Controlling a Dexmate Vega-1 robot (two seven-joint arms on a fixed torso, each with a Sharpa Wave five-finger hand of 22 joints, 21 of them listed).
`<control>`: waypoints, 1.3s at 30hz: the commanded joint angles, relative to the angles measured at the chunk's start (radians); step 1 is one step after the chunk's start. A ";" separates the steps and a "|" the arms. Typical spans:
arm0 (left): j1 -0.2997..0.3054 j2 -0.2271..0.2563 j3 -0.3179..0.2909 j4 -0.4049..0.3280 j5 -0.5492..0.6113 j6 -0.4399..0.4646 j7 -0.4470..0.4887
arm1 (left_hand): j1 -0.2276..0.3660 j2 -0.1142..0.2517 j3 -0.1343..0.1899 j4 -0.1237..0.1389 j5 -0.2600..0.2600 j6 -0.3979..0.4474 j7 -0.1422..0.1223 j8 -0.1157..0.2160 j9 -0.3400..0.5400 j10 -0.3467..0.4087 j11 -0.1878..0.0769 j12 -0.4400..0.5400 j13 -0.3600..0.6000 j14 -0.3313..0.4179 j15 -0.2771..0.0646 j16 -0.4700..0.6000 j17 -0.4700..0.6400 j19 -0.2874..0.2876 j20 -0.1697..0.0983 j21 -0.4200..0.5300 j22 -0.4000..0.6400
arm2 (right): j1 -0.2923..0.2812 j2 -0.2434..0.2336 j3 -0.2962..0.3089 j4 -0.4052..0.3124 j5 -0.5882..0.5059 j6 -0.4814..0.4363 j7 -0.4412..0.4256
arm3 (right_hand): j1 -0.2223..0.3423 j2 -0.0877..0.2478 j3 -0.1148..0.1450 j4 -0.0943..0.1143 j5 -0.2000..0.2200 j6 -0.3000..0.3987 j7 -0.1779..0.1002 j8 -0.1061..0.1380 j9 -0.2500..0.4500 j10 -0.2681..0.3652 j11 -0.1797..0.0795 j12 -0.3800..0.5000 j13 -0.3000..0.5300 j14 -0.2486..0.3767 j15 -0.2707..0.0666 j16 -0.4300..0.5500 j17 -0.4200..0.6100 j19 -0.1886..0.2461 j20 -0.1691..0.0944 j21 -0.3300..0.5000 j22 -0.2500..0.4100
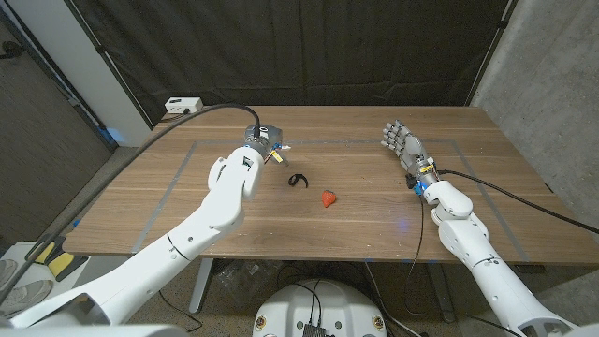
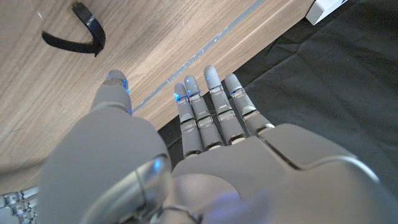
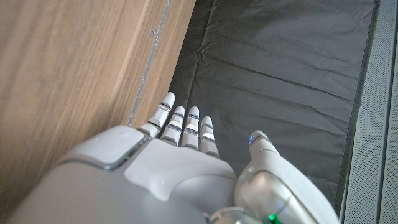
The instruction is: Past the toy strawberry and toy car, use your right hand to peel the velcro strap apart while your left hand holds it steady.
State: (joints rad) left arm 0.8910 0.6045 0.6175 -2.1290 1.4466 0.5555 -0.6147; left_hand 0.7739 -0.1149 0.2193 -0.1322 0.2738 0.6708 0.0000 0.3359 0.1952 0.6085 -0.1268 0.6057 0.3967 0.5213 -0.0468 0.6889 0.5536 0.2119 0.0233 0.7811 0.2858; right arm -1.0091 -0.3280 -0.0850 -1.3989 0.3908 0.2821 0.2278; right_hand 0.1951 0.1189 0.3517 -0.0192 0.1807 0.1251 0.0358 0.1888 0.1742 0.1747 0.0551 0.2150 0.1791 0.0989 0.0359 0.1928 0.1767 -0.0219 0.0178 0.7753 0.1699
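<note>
One velcro strap (image 1: pixel 299 180) lies beside one toy strawberry (image 1: pixel 327 198) on the table (image 1: pixel 374 225).

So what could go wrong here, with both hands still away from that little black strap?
The velcro strap lies loose in a small curl, so the left hand might nudge it away rather than pin it. The toy strawberry sits close beside it and could get knocked. The right hand has far to reach.
</note>
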 commanded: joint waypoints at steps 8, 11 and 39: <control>0.047 -0.243 -0.085 0.079 0.376 -0.250 -0.197 | 0.013 0.007 -0.027 0.007 0.011 0.103 0.022 0.001 -0.001 0.077 0.008 0.059 0.023 0.072 -0.099 0.047 0.022 0.038 -0.004 0.035 0.003 | 0.027 0.004 0.008 0.062 0.015 0.023 0.041 | 0.001 0.001 -0.002 0.003 0.000 0.012 0.001 0.003 0.006 0.013 0.000 0.008 0.005 0.007 0.002 0.006 0.003 0.005 0.001 -0.005 0.003; 0.051 -0.272 -0.092 0.094 0.414 -0.278 -0.203 | 0.015 0.006 -0.032 0.010 0.013 0.130 0.028 0.001 -0.001 0.095 0.008 0.073 0.028 0.100 -0.102 0.051 0.020 0.053 -0.003 0.045 0.002 | 0.029 0.004 0.010 0.069 0.017 0.025 0.046 | 0.000 0.000 -0.002 0.003 0.001 0.012 0.001 0.003 0.006 0.016 0.002 0.009 0.005 0.008 0.001 0.005 0.003 0.006 0.001 -0.007 0.003; 0.074 -0.405 -0.105 0.218 0.530 -0.359 -0.179 | 0.035 0.034 -0.035 0.022 0.019 0.206 0.025 -0.026 -0.002 0.170 -0.011 0.100 0.003 0.191 -0.132 0.035 -0.006 0.109 -0.026 0.089 -0.006 | 0.065 0.011 0.030 0.153 0.032 0.048 0.103 | -0.004 -0.003 -0.003 0.005 0.002 0.019 0.001 0.002 0.006 0.023 0.000 0.008 0.005 0.017 0.004 0.002 0.001 0.013 0.005 -0.019 0.004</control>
State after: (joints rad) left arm 0.9590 0.2408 0.5098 -1.9568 1.9461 0.2115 -0.8084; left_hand 0.8082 -0.0805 0.1849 -0.1145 0.2852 0.8546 0.0201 0.3127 0.1906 0.7551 -0.1324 0.6998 0.4019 0.6996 -0.0664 0.7315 0.5473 0.3131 0.0016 0.8624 0.2783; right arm -0.9588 -0.3190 -0.0618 -1.2762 0.4184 0.3220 0.3097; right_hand 0.1951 0.1190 0.3476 -0.0150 0.1807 0.1343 0.0375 0.1888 0.1742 0.1907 0.0566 0.2150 0.1791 0.1044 0.0411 0.1928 0.1769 -0.0149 0.0249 0.7580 0.1698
